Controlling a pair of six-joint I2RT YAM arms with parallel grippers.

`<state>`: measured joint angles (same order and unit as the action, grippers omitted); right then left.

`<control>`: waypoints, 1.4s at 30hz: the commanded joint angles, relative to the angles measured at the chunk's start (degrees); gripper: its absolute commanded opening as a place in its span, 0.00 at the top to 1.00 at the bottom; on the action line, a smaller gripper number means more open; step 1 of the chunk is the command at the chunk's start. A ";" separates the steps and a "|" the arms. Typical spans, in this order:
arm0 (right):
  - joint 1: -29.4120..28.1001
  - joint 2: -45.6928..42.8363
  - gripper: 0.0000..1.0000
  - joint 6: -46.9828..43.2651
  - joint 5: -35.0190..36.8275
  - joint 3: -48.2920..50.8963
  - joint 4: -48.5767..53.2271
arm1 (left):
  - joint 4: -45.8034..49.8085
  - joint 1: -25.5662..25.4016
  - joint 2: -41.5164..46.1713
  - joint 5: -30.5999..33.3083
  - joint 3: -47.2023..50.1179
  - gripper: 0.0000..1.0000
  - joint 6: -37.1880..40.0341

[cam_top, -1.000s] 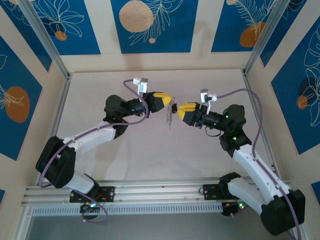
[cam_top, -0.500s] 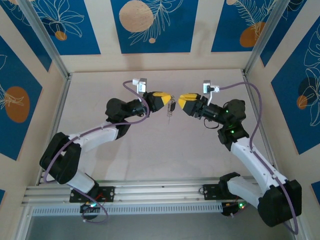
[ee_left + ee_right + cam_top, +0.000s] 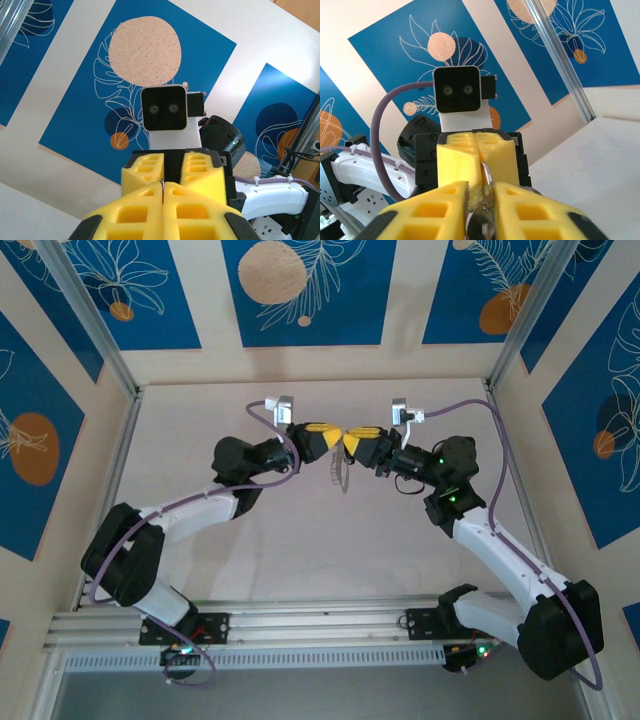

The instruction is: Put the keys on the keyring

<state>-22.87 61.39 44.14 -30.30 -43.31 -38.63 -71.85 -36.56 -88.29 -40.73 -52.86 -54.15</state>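
Observation:
My two grippers meet tip to tip above the middle of the table. The left gripper is shut on the keyring, a thin grey loop hanging below the fingertips. In the left wrist view only a metal sliver of the keyring shows between the yellow pads. The right gripper faces it, its jaws closed onto the silvery curved wire of the keyring. The keys hang in view below the fingers.
The pale table lies well below both grippers. Blue-patterned walls enclose it on three sides, with aluminium posts at the back corners. A metal rail runs along the near edge by the arm bases.
The right gripper has moved left and toward the back, up to the left gripper's tips, and its jaws have narrowed onto the metal. The left gripper stayed shut and barely moved.

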 commanded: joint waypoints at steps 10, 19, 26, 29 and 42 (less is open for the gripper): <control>-0.03 0.73 1.00 -1.16 -0.35 -1.91 -0.57 | -4.04 -0.39 -0.55 0.13 -1.06 1.00 -0.67; 1.32 1.27 1.00 -2.57 -3.65 -3.91 2.46 | -0.85 0.27 -0.74 -1.63 -2.21 0.83 0.34; 3.50 2.42 1.00 -6.00 -8.49 -7.92 9.46 | 5.74 3.09 0.17 -6.30 -4.15 0.66 2.73; 4.32 3.48 1.00 -7.73 -10.16 -9.76 12.65 | 10.20 4.77 0.96 -8.15 -5.00 0.64 5.21; 6.40 10.55 1.00 -12.96 -15.51 -15.67 19.73 | 43.34 9.66 1.05 -17.30 -17.15 0.57 25.55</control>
<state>-16.95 71.00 33.67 -43.16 -56.10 -20.88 -39.07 -27.97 -88.14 -53.60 -66.02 -36.40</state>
